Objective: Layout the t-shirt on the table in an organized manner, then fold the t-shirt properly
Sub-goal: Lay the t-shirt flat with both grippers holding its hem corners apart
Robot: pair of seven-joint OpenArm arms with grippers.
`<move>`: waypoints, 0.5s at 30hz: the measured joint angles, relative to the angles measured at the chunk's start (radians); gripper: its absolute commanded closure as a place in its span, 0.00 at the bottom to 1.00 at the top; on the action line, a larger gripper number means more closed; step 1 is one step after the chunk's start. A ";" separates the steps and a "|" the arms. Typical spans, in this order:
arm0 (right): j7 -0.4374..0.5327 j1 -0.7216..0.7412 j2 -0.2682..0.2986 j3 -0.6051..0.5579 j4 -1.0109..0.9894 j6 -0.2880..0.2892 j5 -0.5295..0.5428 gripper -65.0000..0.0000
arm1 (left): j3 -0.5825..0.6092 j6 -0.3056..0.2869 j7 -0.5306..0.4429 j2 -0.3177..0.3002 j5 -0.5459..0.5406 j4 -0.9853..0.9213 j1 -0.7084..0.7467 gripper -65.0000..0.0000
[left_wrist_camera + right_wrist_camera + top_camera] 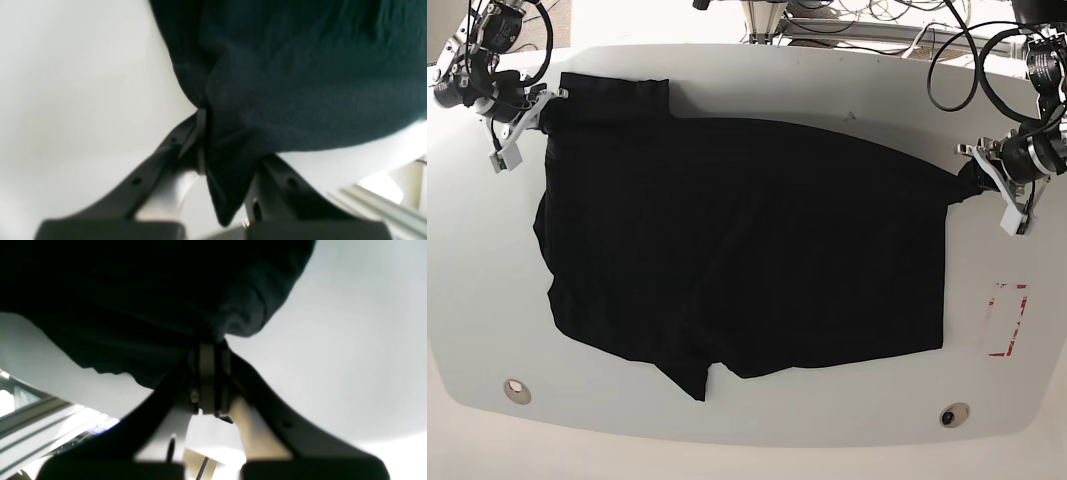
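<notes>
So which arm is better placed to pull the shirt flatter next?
Probably the left gripper: it pinches a corner of the t-shirt with bare table beyond it to pull toward. The right gripper grips near the table's far corner.

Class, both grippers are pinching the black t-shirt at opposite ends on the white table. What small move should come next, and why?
Probably draw the left gripper and right gripper slightly apart. Each is shut on an edge of the t-shirt, which lies bunched and uneven on the table, its near hem wavy, so gentle tension should flatten it.
</notes>
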 measured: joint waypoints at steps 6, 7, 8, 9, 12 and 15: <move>0.021 0.162 0.047 -0.009 -0.002 0.001 0.023 1.00 | 0.003 -0.003 -0.022 0.000 -0.019 0.022 -0.222 1.00; 0.024 0.184 0.058 -0.009 -0.005 0.002 0.024 1.00 | 0.005 -0.003 -0.021 -0.002 -0.016 0.022 -0.253 1.00; 0.025 0.204 0.068 -0.009 -0.010 0.002 0.023 1.00 | 0.014 -0.003 -0.020 -0.005 -0.014 0.022 -0.289 1.00; 0.027 0.224 0.079 -0.014 -0.022 0.002 0.022 1.00 | 0.027 -0.002 -0.020 -0.007 -0.006 0.021 -0.309 1.00; 0.011 0.281 0.113 -0.056 -0.063 0.000 0.012 1.00 | 0.054 -0.007 -0.017 -0.005 -0.019 0.020 -0.389 1.00; 0.010 0.347 0.133 -0.080 -0.100 0.001 0.015 1.00 | 0.055 -0.007 -0.010 -0.004 -0.018 0.020 -0.458 1.00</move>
